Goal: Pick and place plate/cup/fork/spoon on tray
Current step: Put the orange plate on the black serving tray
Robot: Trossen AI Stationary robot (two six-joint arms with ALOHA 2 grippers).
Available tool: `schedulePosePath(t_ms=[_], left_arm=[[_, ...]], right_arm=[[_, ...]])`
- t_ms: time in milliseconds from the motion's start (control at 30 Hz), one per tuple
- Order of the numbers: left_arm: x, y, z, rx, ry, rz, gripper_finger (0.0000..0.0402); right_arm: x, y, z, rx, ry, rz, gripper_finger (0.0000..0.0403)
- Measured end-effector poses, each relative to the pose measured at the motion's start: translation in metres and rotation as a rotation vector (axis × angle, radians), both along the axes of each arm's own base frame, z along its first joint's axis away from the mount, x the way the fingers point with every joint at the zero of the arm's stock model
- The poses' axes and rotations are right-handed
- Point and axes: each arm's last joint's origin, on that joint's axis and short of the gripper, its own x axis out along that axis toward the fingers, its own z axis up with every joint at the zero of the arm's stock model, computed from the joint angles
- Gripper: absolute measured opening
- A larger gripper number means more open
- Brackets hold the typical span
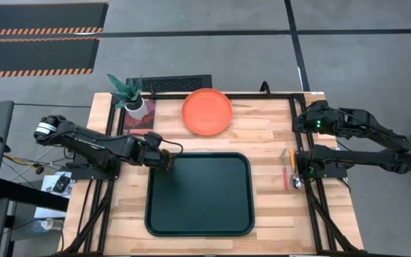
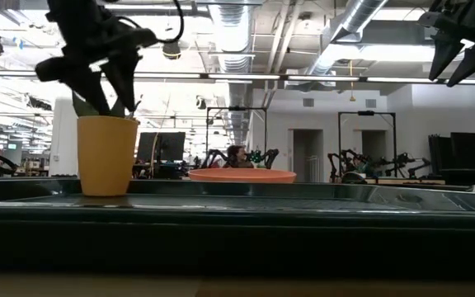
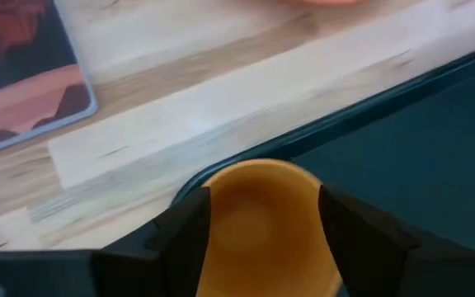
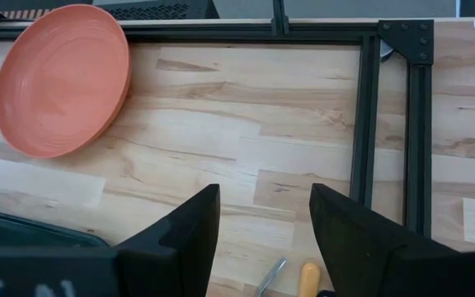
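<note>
The orange-yellow cup point(image 2: 105, 155) stands upright with its base on the far left corner of the dark tray point(image 1: 205, 200). My left gripper point(image 2: 105, 87) is open just above it, one finger on either side of the rim point(image 3: 258, 177). From above, the gripper point(image 1: 166, 160) hides the cup. The orange plate point(image 1: 207, 111) lies flat on the table beyond the tray. The red-handled fork point(image 1: 286, 173) and the orange-handled spoon point(image 1: 292, 157) lie side by side right of the tray. My right gripper point(image 4: 262, 223) hangs open beyond their far ends, above the table.
A white plant pot point(image 1: 135, 100) and a picture card point(image 3: 23, 82) sit at the table's far left, close behind my left arm. Black frame rails point(image 4: 369, 124) run along the table's right and far edges. Bare wood lies between the tray and the plate.
</note>
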Motion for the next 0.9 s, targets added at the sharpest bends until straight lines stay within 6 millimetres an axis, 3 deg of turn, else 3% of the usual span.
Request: schedulePosePath(t_ms=[433,700,900], left_arm=[[0.018,0.009,0.039,-0.033,-0.205,0.109,0.0213],[0.041,0.059,0.064,0.017,-0.389,0.226,0.0213],[0.056,0.099,0.048,0.02,-0.322,0.275,0.0213]], right_arm=[[0.0,-0.001,0.0,-0.023,0.009,-0.015,0.0214],[0.0,-0.001,0.0,-0.021,0.008,-0.016,0.0214],[0.0,0.0,0.0,-0.018,0.006,-0.012,0.0214]])
